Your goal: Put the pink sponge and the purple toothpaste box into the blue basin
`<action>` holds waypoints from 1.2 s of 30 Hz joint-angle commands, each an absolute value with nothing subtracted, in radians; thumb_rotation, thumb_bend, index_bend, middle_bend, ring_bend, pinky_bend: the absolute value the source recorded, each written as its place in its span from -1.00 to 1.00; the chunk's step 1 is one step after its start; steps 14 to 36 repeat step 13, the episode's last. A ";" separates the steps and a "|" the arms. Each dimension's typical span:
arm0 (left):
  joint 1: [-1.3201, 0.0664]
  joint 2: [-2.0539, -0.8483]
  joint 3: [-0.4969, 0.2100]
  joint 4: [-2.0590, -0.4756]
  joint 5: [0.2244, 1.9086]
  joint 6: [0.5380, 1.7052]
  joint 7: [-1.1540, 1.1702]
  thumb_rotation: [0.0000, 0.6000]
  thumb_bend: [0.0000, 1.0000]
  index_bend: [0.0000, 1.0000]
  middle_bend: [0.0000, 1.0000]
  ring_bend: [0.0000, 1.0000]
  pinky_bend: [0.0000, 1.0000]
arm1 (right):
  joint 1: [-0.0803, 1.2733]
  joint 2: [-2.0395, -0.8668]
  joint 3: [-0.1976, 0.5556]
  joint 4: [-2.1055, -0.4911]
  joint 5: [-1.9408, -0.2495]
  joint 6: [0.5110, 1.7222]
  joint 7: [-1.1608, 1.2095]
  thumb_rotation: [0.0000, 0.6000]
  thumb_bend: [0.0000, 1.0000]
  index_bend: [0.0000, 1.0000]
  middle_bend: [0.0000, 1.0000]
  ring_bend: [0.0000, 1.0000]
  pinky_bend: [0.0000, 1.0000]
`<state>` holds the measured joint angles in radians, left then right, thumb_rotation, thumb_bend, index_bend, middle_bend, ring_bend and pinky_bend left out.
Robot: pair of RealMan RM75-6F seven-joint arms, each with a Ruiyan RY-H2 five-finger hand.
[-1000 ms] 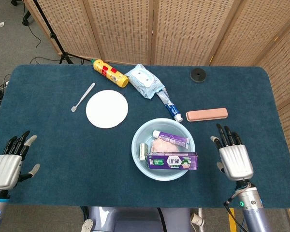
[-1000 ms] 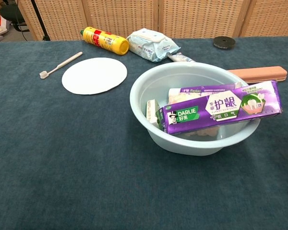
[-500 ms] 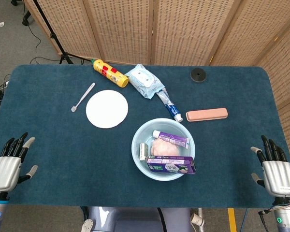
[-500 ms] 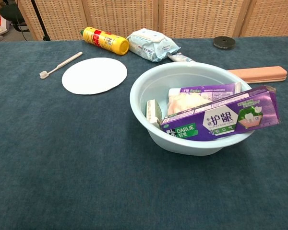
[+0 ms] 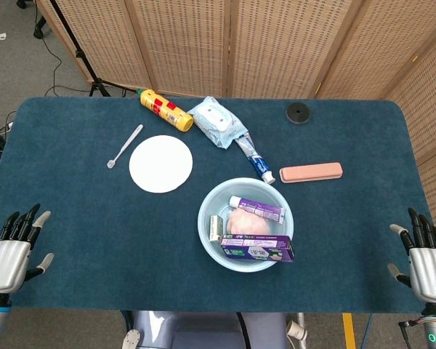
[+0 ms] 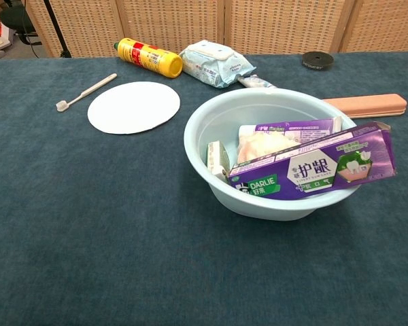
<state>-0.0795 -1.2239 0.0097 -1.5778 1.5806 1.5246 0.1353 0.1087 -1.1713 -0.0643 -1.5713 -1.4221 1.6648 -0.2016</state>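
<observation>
The blue basin (image 5: 211, 201) (image 6: 204, 115) stands near the table's front middle. The pink sponge (image 5: 245, 222) (image 6: 262, 144) lies inside it. The purple toothpaste box (image 5: 256, 249) (image 6: 313, 170) lies across the basin's near rim, one end jutting past the right side. A purple toothpaste tube (image 5: 258, 209) and a small pale block (image 5: 215, 227) also lie in the basin. My left hand (image 5: 11, 251) sits at the table's front left corner, fingers apart, holding nothing. My right hand (image 5: 427, 260) is at the front right corner, fingers spread and empty. Neither hand shows in the chest view.
A white disc (image 5: 160, 163), a toothbrush (image 5: 124, 145), a yellow bottle (image 5: 166, 110), a wipes pack (image 5: 216, 121), a toothpaste tube (image 5: 255, 162), a pink case (image 5: 310, 172) and a black puck (image 5: 298, 113) lie behind the basin. Wicker screens stand beyond the table.
My right hand has drawn back from beside the basin to the front right corner. The purple box settled lower on the basin's rim. My left hand slid slightly toward the front edge.
</observation>
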 commanded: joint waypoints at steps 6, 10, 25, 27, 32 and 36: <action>-0.080 -1.231 0.016 -1.574 1.593 1.523 0.138 1.00 -0.47 -0.89 -1.00 -0.78 -0.85 | 0.091 -1.164 -0.039 -1.578 -1.447 1.655 -0.186 1.00 -0.89 -0.49 -1.00 -1.00 -0.72; -0.082 -1.234 0.012 -1.566 1.583 1.513 0.133 1.00 -0.47 -0.89 -1.00 -0.78 -0.85 | 0.088 -1.167 -0.027 -1.574 -1.445 1.633 -0.183 1.00 -0.89 -0.49 -1.00 -1.00 -0.72; -0.084 -1.238 0.012 -1.561 1.577 1.504 0.133 1.00 -0.47 -0.89 -1.00 -0.78 -0.85 | 0.086 -1.170 -0.020 -1.572 -1.444 1.618 -0.186 1.00 -0.89 -0.49 -1.00 -1.00 -0.72; -0.084 -1.238 0.012 -1.561 1.577 1.504 0.133 1.00 -0.47 -0.89 -1.00 -0.78 -0.85 | 0.086 -1.170 -0.020 -1.572 -1.444 1.618 -0.186 1.00 -0.89 -0.49 -1.00 -1.00 -0.72; -0.084 -1.238 0.012 -1.561 1.577 1.504 0.133 1.00 -0.47 -0.89 -1.00 -0.78 -0.85 | 0.086 -1.170 -0.020 -1.572 -1.444 1.618 -0.186 1.00 -0.89 -0.49 -1.00 -1.00 -0.72; -0.084 -1.238 0.012 -1.561 1.577 1.504 0.133 1.00 -0.47 -0.89 -1.00 -0.78 -0.85 | 0.086 -1.170 -0.020 -1.572 -1.444 1.618 -0.186 1.00 -0.89 -0.49 -1.00 -1.00 -0.72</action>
